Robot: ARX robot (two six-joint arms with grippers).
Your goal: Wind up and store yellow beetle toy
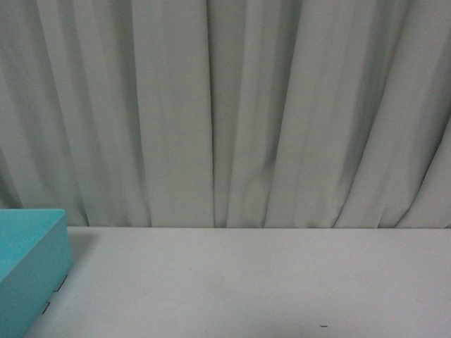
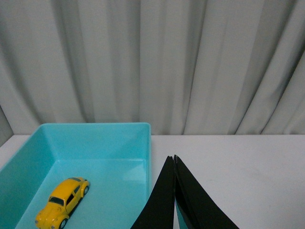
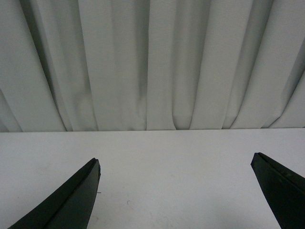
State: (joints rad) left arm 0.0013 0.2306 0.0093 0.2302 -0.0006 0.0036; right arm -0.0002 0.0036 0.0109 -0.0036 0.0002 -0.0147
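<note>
The yellow beetle toy (image 2: 63,203), a small glossy yellow car with dark windows, lies on the floor of a turquoise box (image 2: 95,138) in the left wrist view. My left gripper (image 2: 172,158) is shut with nothing in it, its black tips just right of the box's right wall, apart from the toy. In the right wrist view my right gripper (image 3: 175,162) stands open above bare white table with nothing between its fingers (image 3: 81,191). The front view shows only one corner of the turquoise box (image 1: 32,260) at the far left; neither arm nor toy appears there.
A white table (image 1: 268,282) runs back to a pale grey pleated curtain (image 1: 225,105) that closes the far side. The turquoise box stands at the table's left edge.
</note>
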